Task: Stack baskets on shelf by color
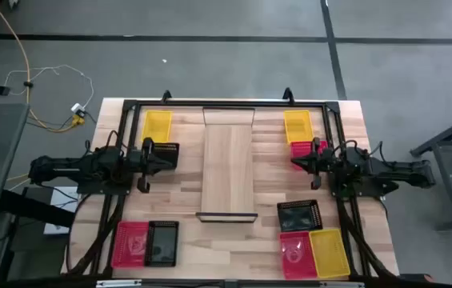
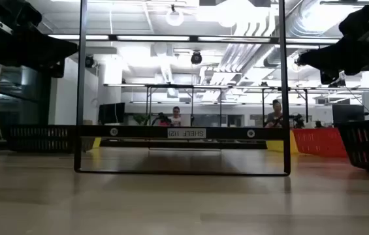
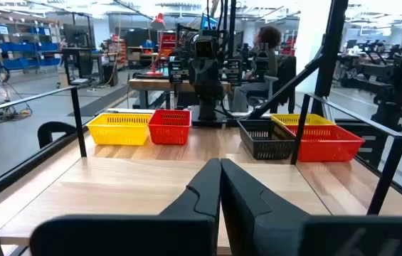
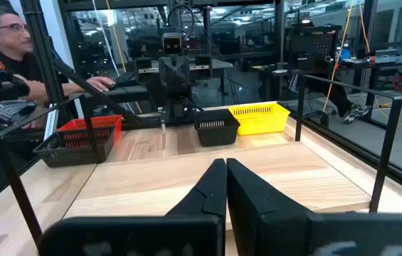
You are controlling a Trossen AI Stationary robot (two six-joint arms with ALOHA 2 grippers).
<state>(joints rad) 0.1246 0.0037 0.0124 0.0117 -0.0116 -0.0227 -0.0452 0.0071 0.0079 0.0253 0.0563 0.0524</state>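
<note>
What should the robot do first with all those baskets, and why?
Probably open the left hand and reach for the black basket right at its fingertips. Both hands are shut and empty, the right hand too, and the shelf has no baskets on it yet.

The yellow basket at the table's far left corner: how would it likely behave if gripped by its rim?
The yellow basket looks like thin plastic mesh, so it is probably light and may flex slightly. Being shallow and flat-bottomed, it seems unlikely to tip or roll, though it could slide on the smooth wooden tabletop.
</note>
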